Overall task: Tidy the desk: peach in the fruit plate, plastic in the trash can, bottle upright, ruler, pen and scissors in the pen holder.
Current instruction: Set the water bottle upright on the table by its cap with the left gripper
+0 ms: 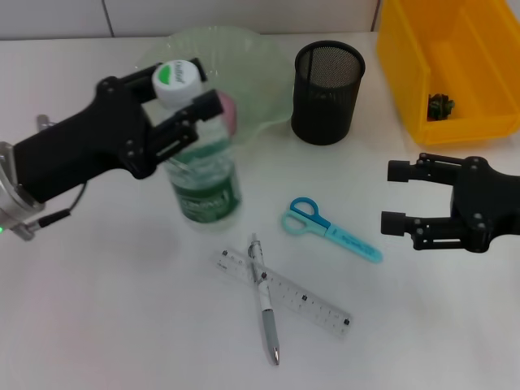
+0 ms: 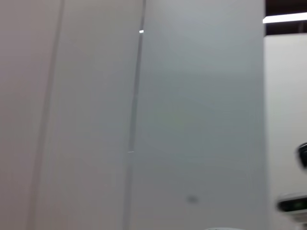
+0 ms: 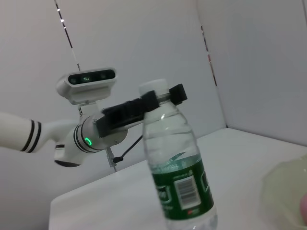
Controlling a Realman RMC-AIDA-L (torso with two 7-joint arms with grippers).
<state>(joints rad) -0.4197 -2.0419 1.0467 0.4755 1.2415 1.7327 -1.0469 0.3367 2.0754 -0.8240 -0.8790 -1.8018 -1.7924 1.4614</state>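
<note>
I have the left gripper [image 1: 177,99] clamped on the neck of the clear green-labelled plastic bottle [image 1: 203,175], carrying it through the air, while the right gripper [image 1: 400,197] waits open.

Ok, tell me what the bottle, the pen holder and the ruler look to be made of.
Bottle: clear, glossy plastic by the look, see-through wall, green label, white cap; the left pincer grips its neck.
Pen holder: black wire mesh, likely metal, matte.
Ruler: transparent plastic, probably; the table shows through it.
</note>
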